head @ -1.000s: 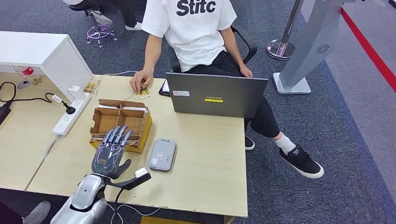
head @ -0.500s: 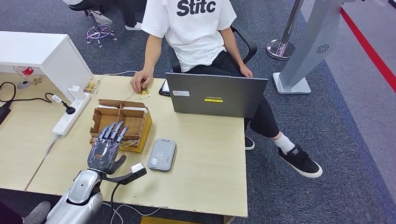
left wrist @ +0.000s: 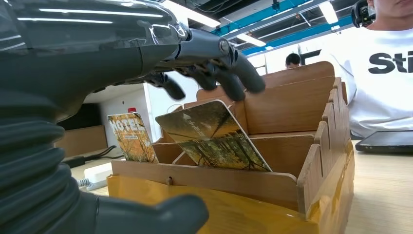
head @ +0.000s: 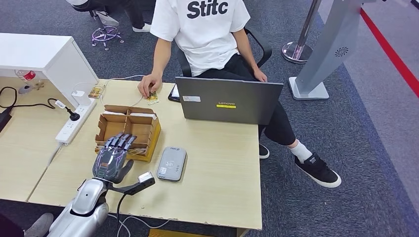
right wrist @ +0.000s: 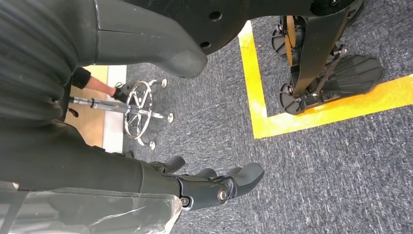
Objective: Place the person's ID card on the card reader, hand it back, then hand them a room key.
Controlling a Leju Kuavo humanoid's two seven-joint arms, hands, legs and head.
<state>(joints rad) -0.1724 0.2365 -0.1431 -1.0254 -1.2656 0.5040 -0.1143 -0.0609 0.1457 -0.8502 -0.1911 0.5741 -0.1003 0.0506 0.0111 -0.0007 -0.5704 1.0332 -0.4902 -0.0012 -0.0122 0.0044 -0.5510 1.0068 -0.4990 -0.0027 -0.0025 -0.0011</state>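
Left hand over the key-card box; right hand hanging above the floor.

Head view: the left hand hovered, fingers curved and holding nothing, at the near edge of the cardboard box on the table; the card reader lay just beside it. Left wrist view: fingers curved above a room key card leaning in the box, apparently not touching it. Right wrist view: the right hand hung loosely curled, empty, over grey carpet.

A forest-printed key card leans tilted in the cardboard box, beside the grey card reader.
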